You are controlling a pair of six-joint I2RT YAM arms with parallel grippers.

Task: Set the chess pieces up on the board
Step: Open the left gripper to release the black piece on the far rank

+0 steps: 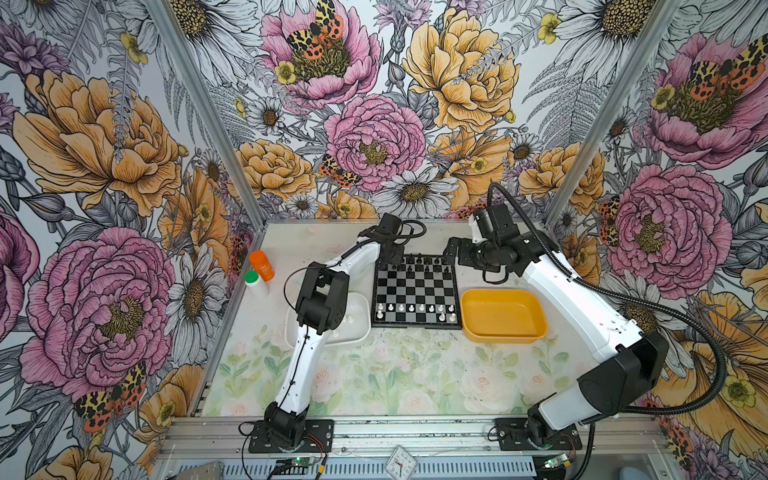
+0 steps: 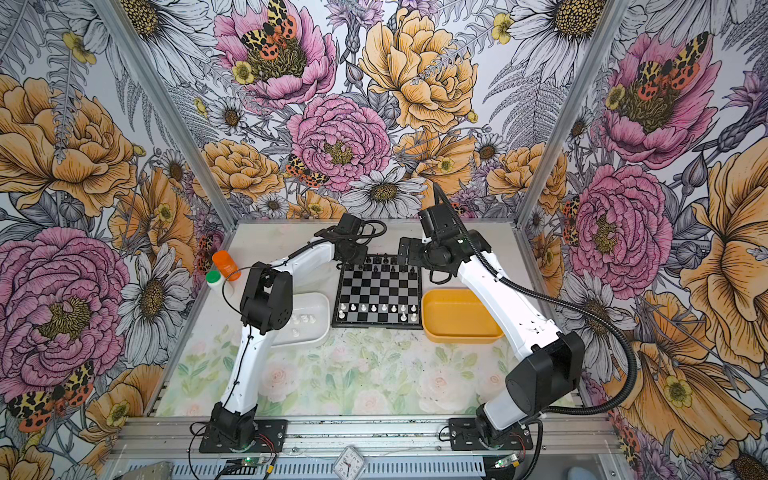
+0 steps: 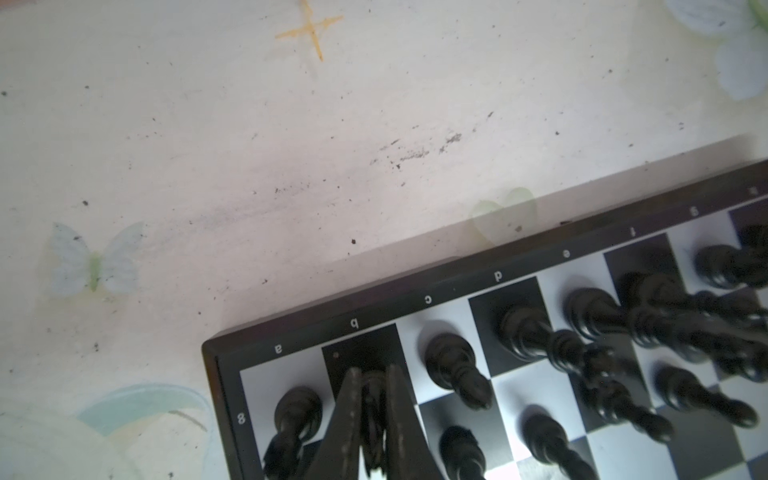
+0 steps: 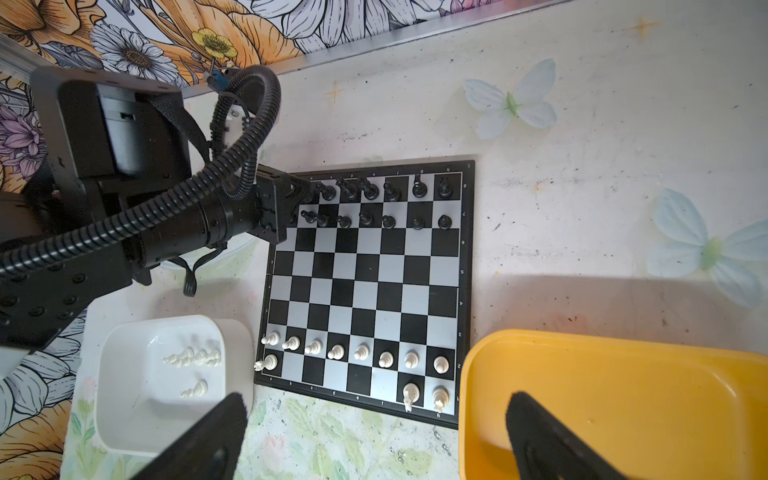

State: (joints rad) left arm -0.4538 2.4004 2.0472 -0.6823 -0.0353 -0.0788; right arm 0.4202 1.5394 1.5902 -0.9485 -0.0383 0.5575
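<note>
The board (image 1: 415,291) lies at the middle back of the table. Black chess pieces (image 1: 424,262) fill most of its two far rows, and white ones (image 1: 411,308) stand along its near rows. More white pieces (image 4: 191,357) lie in the white tray (image 4: 124,395). At the board's far left corner my left gripper (image 3: 372,374) is shut on a black piece (image 3: 374,399) over the dark b8 square, beside the corner piece (image 3: 297,409). My right gripper (image 4: 376,415) hangs open and holds nothing, high by the board's far right corner (image 1: 451,253).
A yellow tray (image 1: 503,316) sits right of the board. An orange bottle (image 1: 262,266) and a green-capped white bottle (image 1: 254,282) stand at the left wall. The left arm's elbow (image 1: 320,299) overhangs the white tray. Flowered walls close three sides.
</note>
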